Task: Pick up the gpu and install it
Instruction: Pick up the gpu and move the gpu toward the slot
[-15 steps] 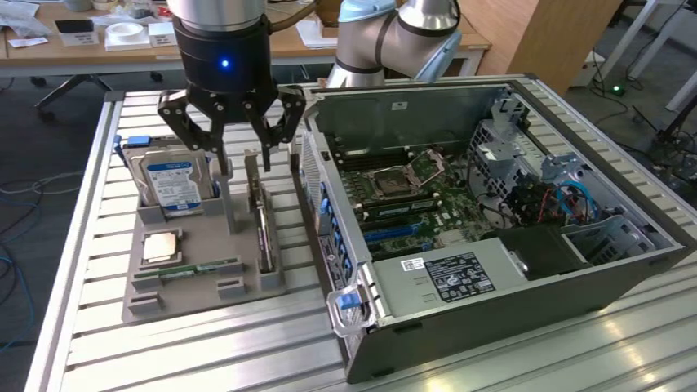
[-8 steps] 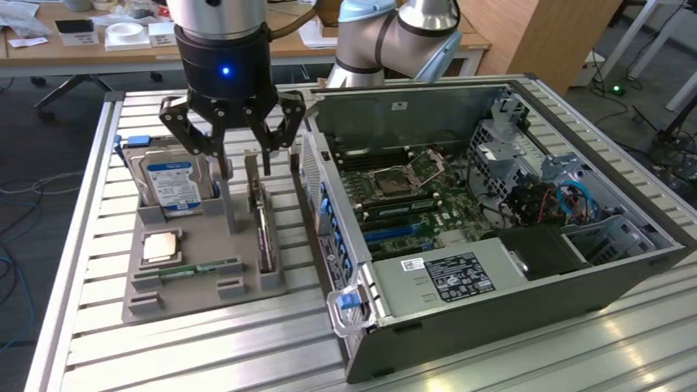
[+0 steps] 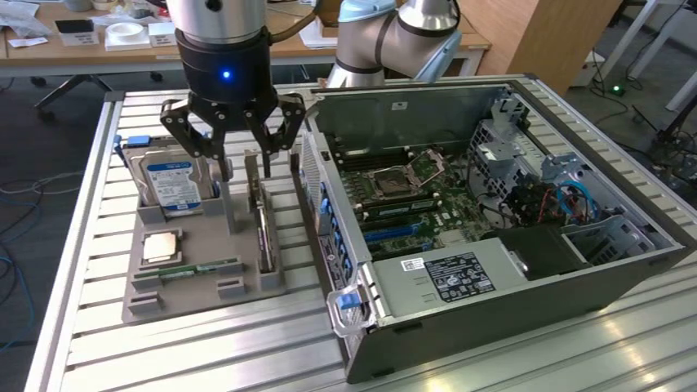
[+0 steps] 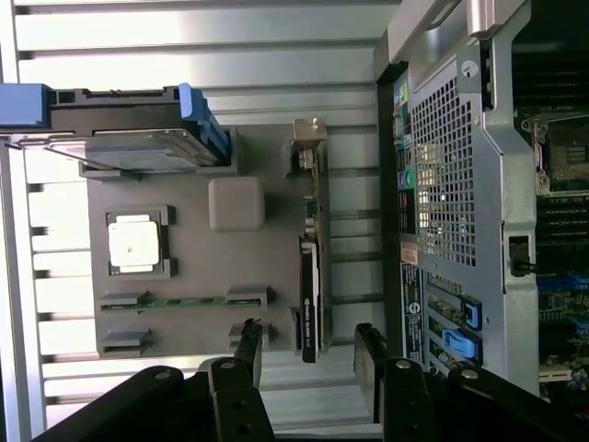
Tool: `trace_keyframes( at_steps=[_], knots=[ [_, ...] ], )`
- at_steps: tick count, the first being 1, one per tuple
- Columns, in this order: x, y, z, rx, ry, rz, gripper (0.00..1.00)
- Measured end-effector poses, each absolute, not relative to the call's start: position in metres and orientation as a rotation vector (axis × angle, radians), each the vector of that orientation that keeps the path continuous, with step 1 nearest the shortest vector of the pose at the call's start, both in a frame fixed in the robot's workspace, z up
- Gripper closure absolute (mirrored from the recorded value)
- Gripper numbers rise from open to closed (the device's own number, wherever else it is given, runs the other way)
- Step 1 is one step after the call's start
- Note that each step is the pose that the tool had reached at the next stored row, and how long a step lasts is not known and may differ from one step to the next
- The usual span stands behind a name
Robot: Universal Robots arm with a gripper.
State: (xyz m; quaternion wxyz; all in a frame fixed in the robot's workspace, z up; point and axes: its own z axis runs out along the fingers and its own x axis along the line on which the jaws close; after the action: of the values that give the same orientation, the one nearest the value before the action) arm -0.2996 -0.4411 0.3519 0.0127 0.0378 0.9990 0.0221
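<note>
- End effector (image 3: 241,153): you see it released, its black fingers (image 3: 209,147) spread wide and hanging low over the far half of the grey tray (image 3: 207,287). It grasps nothing.
- Wrist view of the end effector (image 4: 308,335): one finger stands on each side of one end of the card, and you can see a gap on either side between finger and card.
- Gpu (image 3: 263,216): it stands on its long edge in a slot along the side of the tray nearest the computer case (image 3: 490,237). In the wrist view the gpu (image 4: 311,276) shows a black face, a thin green board edge and a silver metal end at the end farther from the fingers.
- Hard drive (image 3: 175,184): it stands upright in the tray with its blue-and-white label facing you, on the exterior view's left of the end effector.
- Processor chip (image 3: 162,245): it lies flat in a square pocket of the tray. The RAM stick (image 3: 201,268) sits in a narrow slot just beside it.
- Computer case: it lies on its side, open, just beside the tray on the exterior view's right, with the motherboard (image 3: 397,192) exposed.
- Surface (image 3: 163,351): slatted aluminium, carrying both the tray and the case.
</note>
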Motion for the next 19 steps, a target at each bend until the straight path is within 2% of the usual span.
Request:
trace_keyframes(
  at_steps=[19],
  knots=[
    [-0.2996, -0.4411, 0.3451, 0.118, 3.113, 0.069, 0.47]
  ],
)
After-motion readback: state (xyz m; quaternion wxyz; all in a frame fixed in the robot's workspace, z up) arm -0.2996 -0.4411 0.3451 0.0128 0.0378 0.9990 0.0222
